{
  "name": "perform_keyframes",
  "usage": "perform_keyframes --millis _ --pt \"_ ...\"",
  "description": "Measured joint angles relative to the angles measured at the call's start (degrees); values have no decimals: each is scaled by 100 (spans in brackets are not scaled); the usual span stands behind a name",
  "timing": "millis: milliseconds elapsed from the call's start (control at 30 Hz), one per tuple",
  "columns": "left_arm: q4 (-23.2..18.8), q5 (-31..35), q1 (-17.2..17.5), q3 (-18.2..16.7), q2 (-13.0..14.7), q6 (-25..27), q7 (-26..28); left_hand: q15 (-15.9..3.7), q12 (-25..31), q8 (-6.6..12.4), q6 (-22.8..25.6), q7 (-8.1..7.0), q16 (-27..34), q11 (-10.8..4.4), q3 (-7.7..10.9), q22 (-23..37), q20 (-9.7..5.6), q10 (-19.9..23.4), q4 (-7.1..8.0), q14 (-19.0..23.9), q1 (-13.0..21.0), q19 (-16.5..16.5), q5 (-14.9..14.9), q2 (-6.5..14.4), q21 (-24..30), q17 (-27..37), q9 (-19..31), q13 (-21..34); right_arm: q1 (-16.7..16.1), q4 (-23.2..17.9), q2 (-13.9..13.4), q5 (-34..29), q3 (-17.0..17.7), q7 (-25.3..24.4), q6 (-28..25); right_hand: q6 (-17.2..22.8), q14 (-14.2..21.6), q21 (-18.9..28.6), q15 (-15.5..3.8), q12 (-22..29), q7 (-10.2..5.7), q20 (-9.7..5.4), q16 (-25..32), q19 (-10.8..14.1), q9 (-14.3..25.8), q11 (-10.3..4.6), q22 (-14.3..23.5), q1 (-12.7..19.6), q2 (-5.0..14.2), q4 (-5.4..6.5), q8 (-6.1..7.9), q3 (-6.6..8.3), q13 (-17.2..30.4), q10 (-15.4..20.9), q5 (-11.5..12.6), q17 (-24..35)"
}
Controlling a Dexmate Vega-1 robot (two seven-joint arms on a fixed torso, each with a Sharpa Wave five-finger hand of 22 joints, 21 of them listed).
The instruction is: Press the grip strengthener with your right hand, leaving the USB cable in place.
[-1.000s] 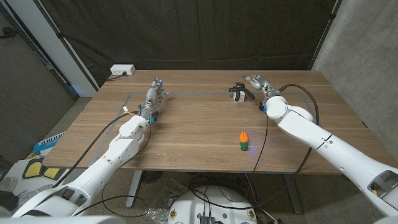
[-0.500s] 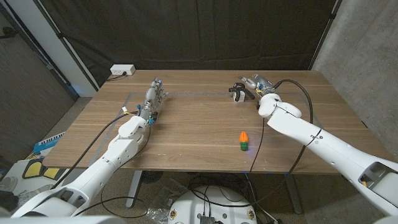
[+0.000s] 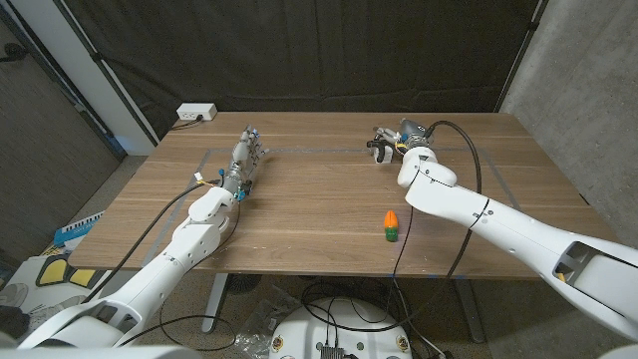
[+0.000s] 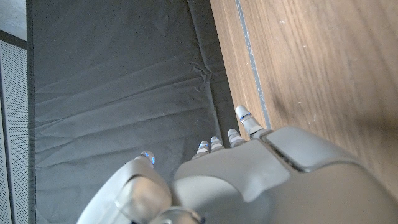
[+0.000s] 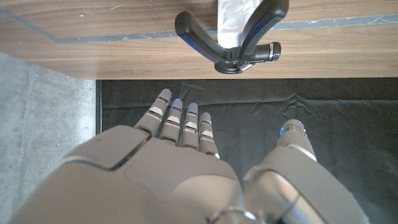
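At the table's far right, my right hand (image 5: 180, 162) hangs open-fingered, holding nothing, just short of the grip strengthener (image 5: 233, 37), so I should close squarely around both handles.

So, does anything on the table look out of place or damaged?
Nothing looks damaged or spilled. One mismatch: no USB cable is apparent on the table; an orange and green object lies at the front. The grip strengthener sits far back by the right robot hand.

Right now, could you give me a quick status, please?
Right hand open, above grip strengthener, not touching. Left hand idle, open. Orange-green object mid-table, clear of path.
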Motion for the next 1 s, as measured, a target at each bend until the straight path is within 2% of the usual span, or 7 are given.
perform_keyframes --millis 267,467,633,700,867,933,1000 --pt "116 -21 -50 -5 -30 -21 -49 0 0 0 0 0 0 0 0 14 0 0 0 0 0 0 22 0 -23 0 0 0 494 192 202 -250 -624 218 -828 2 -4 0 4 0 18 0 0 0 -1 6 0 -3 -157 25 0 -89 31 1 40 0" --pt "153 -31 -67 -7 -34 -23 -72 0 0 0 -15 15 0 0 0 13 0 0 0 0 0 0 22 0 -23 0 0 0 879 358 327 -332 -1039 527 -1166 -239 -238 -42 61 -87 104 26 -67 -33 -1 43 16 -23 -293 71 -74 -199 31 -285 130 0" --pt "174 -37 -71 -10 -36 -23 -78 0 0 0 -22 22 0 0 0 13 0 0 0 0 0 0 22 0 -23 0 0 0 1062 595 482 -733 -1239 1079 -1327 -514 -516 -132 111 -156 109 8 -98 -204 -1 63 16 38 -354 81 -134 -239 31 -618 213 -1" --pt "177 -40 -71 -12 -35 -23 -78 0 0 0 -8 36 0 0 0 13 0 0 0 0 0 0 22 0 -23 0 0 0 1104 771 596 -1106 -1293 1507 -1403 -593 -575 -149 143 -156 136 26 -112 -243 20 91 16 41 -350 81 -134 -239 31 -713 246 -1" --pt "178 -42 -71 -16 -36 -23 -78 0 0 0 -1 43 0 0 0 13 0 0 0 0 -1 0 22 0 -22 0 0 0 1154 1160 835 -1657 -1343 2114 -1451 -759 -729 -166 186 -198 177 13 -112 -289 27 153 16 207 -245 81 -134 -239 31 -918 274 -1" --pt "178 -42 -71 -17 -35 -21 -78 0 0 0 -1 43 0 0 0 13 0 0 0 0 0 0 22 0 -22 0 0 0 1181 1298 915 -2245 -1357 2731 -1491 -806 -764 -166 211 -200 163 11 -112 -322 27 210 16 245 -253 81 -134 -238 31 -975 304 -1" --pt "178 -42 -72 -17 -33 -9 -73 0 0 0 -1 42 0 0 0 12 0 0 0 0 -1 0 22 0 -22 0 0 0 1210 1432 993 -2245 -1375 2731 -1491 -834 -830 -201 245 -200 172 12 -112 -366 27 234 16 273 -225 81 -134 -238 31 -1046 314 -1"
